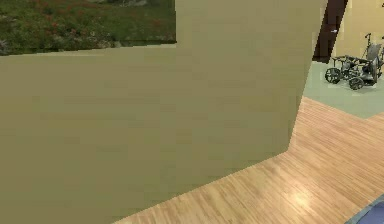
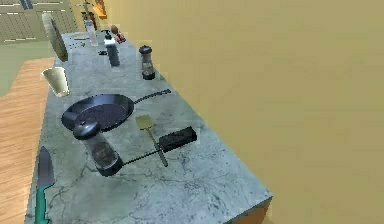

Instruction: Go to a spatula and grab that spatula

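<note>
A spatula (image 2: 152, 137) lies on the grey stone counter (image 2: 200, 185) in the arm side view, with a pale yellowish blade and a dark handle pointing toward the counter's near end. It rests just right of a dark frying pan (image 2: 100, 110) and next to a small black block (image 2: 180, 138).
On the counter also stand a dark-capped glass shaker (image 2: 103, 156), a pepper mill (image 2: 148, 62), a pale cup (image 2: 58, 80) and bottles (image 2: 112, 50) at the far end. A yellow wall (image 1: 150, 120) stands close in the forward view. Wooden floor (image 1: 310, 170) runs right toward a wheelchair (image 1: 355, 68).
</note>
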